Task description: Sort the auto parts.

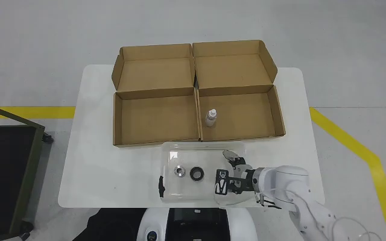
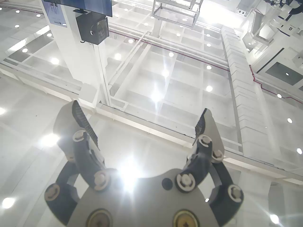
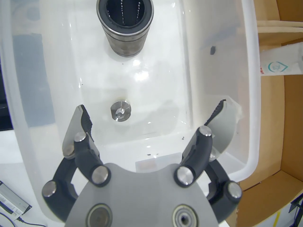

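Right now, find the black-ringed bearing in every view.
Top view: bearing in the clear bin, near its middle, facing the right gripper.
Left wrist view: faces the ceiling, away from the work.
Right wrist view: bearing beyond the open right gripper.
Shared landmark: the clear bin's rim.

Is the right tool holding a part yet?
No, the right tool is open and empty over the clear bin, with the small silver part lying untouched on the bin floor.

Glossy plastic bin (image 1: 175,154), matt cardboard boxes (image 1: 155,118)
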### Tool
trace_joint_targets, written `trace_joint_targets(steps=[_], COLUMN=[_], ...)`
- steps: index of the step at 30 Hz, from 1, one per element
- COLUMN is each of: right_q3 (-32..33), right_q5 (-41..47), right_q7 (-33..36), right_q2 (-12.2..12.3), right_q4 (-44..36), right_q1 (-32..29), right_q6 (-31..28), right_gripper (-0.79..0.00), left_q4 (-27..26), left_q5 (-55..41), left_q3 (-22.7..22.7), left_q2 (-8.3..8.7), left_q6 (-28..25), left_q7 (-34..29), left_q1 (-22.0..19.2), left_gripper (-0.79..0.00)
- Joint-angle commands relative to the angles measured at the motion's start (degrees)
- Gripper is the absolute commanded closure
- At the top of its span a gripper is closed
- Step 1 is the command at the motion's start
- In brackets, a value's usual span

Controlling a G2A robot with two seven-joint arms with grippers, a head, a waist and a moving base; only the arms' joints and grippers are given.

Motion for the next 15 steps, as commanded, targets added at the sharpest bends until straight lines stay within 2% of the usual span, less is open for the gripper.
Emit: trace_joint_targets(steps=[1,3,4,6,15], right_q3=[-0.3,-0.7,-0.9,-1.2,-2.5], right_q5=[-0.3,-0.5,-0.6,-0.7,-1.4], right_q7=[0.1,0.3,0.3,0.4,1.8], right_q2=[0.0,0.1,0.1,0.2,0.5], right_q4=[0.1,0.4,0.5,0.6,1.1], right_q1=[0.2,0.4,0.6,0.7,1.1], right_q6=[0.0,0.0,0.0,-0.1,-0.4], right_gripper=[-0.646,-0.533,-0.397,-0.366,-0.360], left_q4=[0.0,0.0,0.0,0.0,0.0], left_q5=[0.0,0.0,0.0,0.0,0.0], left_q3=[0.0,0.0,0.0,0.0,0.0], left_q2=[0.00,0.00,0.00,0.00,0.00], left_q6=[0.0,0.0,0.0,0.0,0.0], left_q7=[0.0,0.0,0.0,0.0,0.0], left_q1=[0.0,0.0,0.0,0.0,0.0], left_gripper=[-0.785,-0.785,-0.785,-0.785,-0.785])
